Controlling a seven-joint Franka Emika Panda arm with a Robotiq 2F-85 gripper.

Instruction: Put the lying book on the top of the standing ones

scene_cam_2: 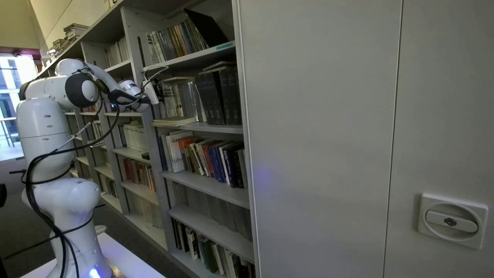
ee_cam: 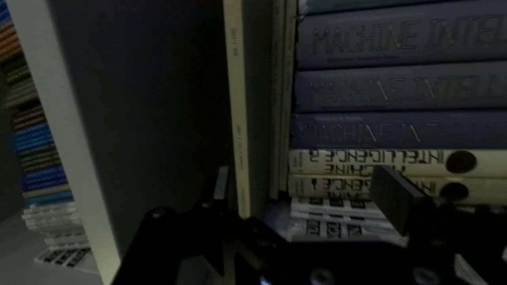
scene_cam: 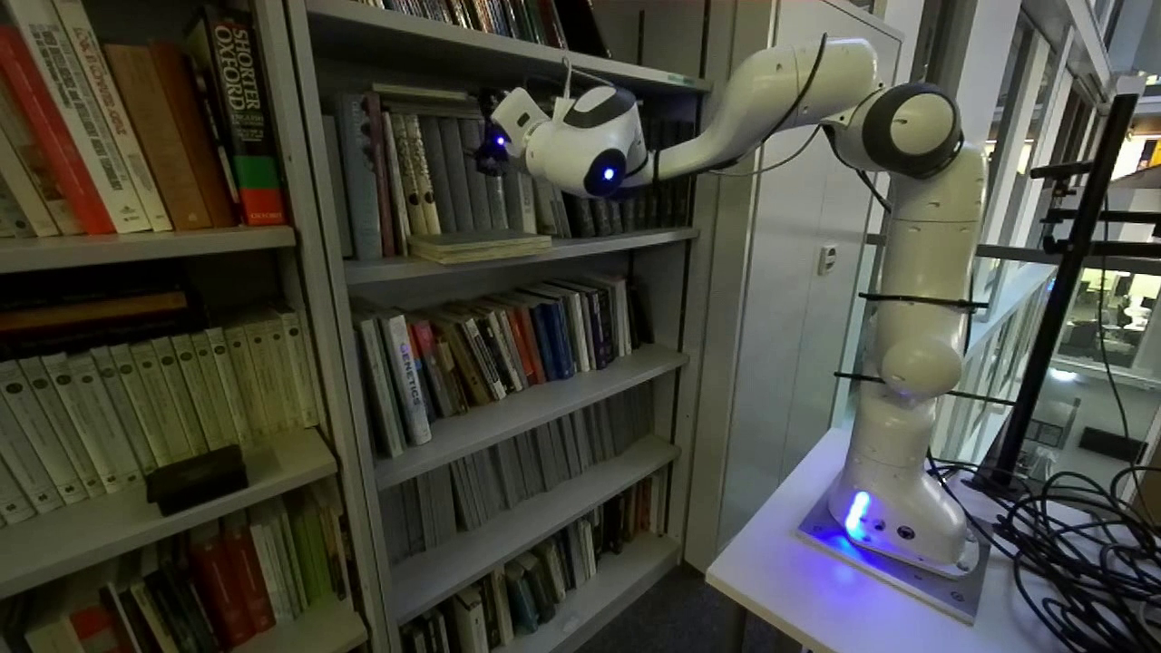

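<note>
Gripper (ee_cam: pixel 307 184) spread wide and nothing pinched in it, the arm (scene_cam: pixel 925 263) reaches to the bookcase (scene_cam: pixel 331 272), at the height of the top of the row of standing books (scene_cam: pixel 458 181). Going in to grip seems the next move. If the arm rises while doing so, it could bump the upper shelf (ee_cam: pixel 61 118), which runs near overhead. If it swings low, it could scrape the row and push a spine askew. The likeliest trouble, I judge, is with the lying book (ee_cam: pixel 239 111): a snag on the way in could knock it off, to drop on the pile of flat books (scene_cam: pixel 481 247) at the foot of the row. A grey strip by its cream spine looks like its underside, so it may jut forward or sit tilted; I cannot tell which. That book, which I take to be the task's one, lies along the top of the row, over two thin books (ee_cam: pixel 278 118) also lying flat. Seen from the wrist, it comes between the upper finger (ee_cam: pixel 222 182), just beside it, and the lower finger (ee_cam: pixel 396 198), well apart; whether the upper one touches is too dark to tell.
</note>
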